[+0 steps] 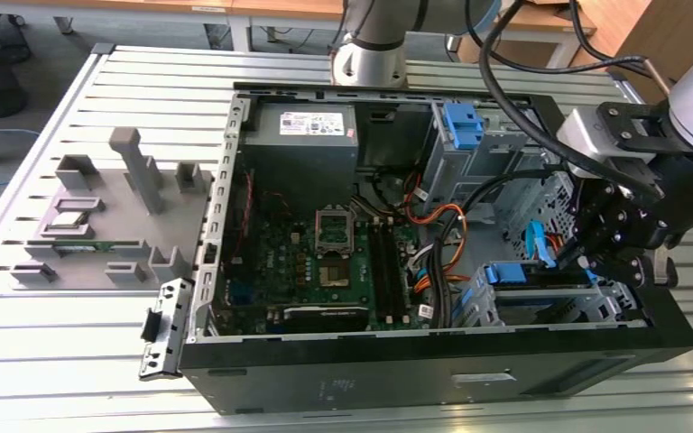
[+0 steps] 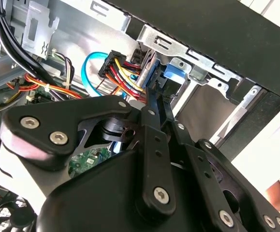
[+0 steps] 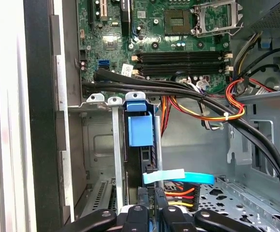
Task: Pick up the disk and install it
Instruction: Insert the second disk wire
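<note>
**Gripper low at the drive cage of the open computer case**

An open computer case point(image 1: 443, 352) lies on its side on a slatted metal desk point(image 1: 142, 72), its motherboard point(image 1: 322, 262) facing up; a grey power-supply box point(image 1: 302, 126) sits in the far corner of the case, and a blue plastic bracket point(image 1: 462, 124) stands in the bay beside it. On the exterior view's left, right beside the case, a grey fixture block point(image 1: 106, 216) with upright posts rests on the desk.

The arm reaches down from the exterior view's right, and the black gripper point(image 1: 594, 257) hangs over the near corner of the case, just above a metal drive cage point(image 1: 540, 307) with a blue-railed piece point(image 1: 518, 273) seated in it; whether that piece carries the disk cannot be told (the silver body and label are hidden by cage walls in every view).

In the first wrist view the blue tab point(image 3: 140, 126) of that railed piece stands upright between the cage's metal uprights, with a light-blue flat cable point(image 3: 178, 176) and a bundle of red, yellow and orange wires point(image 3: 198, 108) close by; the black links of the gripper point(image 3: 152, 220) sit just below it. In the second wrist view the gripper point(image 2: 154, 101) points toward a blue clip point(image 2: 172, 72) and a multicoloured power connector point(image 2: 118, 65); it is nearly closed, but whether it is pinching anything cannot be told.
</note>
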`<state>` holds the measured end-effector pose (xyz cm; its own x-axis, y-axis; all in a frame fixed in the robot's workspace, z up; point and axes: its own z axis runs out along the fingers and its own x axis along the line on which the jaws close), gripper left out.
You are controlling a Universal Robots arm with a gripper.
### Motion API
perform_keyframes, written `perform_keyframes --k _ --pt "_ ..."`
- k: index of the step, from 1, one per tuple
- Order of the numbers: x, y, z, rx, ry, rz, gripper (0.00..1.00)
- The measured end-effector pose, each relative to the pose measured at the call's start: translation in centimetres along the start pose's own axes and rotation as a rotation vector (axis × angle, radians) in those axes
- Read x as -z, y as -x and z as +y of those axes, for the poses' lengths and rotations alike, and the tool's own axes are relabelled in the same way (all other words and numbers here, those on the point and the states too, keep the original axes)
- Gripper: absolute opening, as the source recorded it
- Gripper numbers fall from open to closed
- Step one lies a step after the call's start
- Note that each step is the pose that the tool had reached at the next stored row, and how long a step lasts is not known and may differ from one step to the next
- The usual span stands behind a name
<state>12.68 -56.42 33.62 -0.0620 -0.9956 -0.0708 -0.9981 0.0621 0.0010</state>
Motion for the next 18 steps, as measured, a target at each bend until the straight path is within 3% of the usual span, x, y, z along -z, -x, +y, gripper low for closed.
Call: perform_keyframes --k 5,18 --pt "-0.01 0.0 -0.08 -0.001 0.0088 0.0005 0.18" --pt "-0.07 0.01 -0.24 -0.001 0.0089 0.0004 0.18"
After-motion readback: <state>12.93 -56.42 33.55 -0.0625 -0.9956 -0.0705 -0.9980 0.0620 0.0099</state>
